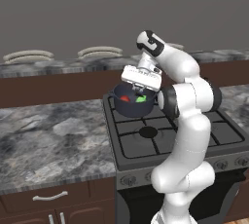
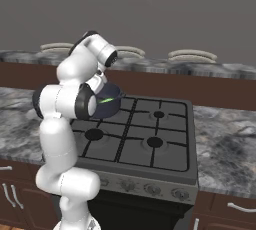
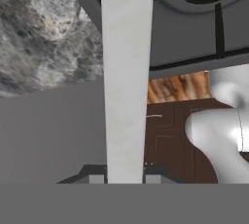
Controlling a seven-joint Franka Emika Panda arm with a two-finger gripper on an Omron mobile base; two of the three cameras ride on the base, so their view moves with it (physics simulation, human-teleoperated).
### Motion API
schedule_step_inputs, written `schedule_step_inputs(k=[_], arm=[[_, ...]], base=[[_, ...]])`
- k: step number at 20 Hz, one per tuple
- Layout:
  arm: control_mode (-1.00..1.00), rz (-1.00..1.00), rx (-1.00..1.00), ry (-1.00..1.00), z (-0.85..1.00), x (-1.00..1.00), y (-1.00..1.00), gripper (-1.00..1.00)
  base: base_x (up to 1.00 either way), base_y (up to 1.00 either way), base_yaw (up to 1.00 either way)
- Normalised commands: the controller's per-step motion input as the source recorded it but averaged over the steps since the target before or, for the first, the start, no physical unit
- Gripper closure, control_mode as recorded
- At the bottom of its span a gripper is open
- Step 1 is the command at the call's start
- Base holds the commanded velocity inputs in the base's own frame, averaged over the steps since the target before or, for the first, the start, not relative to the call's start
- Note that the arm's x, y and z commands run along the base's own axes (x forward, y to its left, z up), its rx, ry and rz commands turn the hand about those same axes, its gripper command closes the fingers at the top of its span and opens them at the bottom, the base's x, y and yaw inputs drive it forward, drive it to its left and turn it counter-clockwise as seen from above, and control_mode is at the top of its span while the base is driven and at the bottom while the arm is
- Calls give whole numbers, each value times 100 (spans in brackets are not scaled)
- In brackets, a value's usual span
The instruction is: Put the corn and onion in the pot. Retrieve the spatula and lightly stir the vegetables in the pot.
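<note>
Two vegetables in the pot [image 1: 131, 105], spatula [image 3: 125, 82] poised above them.
From my remote seat, the end effector [image 1: 138, 89] is clenched on the spatula, blade running crosswise to the gripper's axis; onion [image 1: 125, 98] and corn [image 1: 141, 99] lie just below it, in the pot on the stove's [image 1: 165, 135] rear-left burner.

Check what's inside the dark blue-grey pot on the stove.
Inside the dark blue-grey round pot: a small red-orange round onion and a light-green corn cob. The gripper hangs over them, shut on the light-grey spatula, covering the pot's middle and floor.
</note>
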Motion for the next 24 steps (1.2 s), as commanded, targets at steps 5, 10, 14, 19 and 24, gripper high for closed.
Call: schedule_step_inputs(k=[5, 10, 14, 19, 24], arm=[[-100, 0, 0, 5, 0, -9, 0, 100], [-100, 0, 0, 2, -5, -19, 14, 100], [-100, 0, 0, 0, 0, -4, 6, 100], [-100, 0, 0, 0, 0, 5, 0, 100], [-100, 0, 0, 0, 0, 37, -4, 100]], base=[[0, 0, 0], [0, 0, 0], [0, 0, 0], [0, 0, 0], [0, 0, 0]])
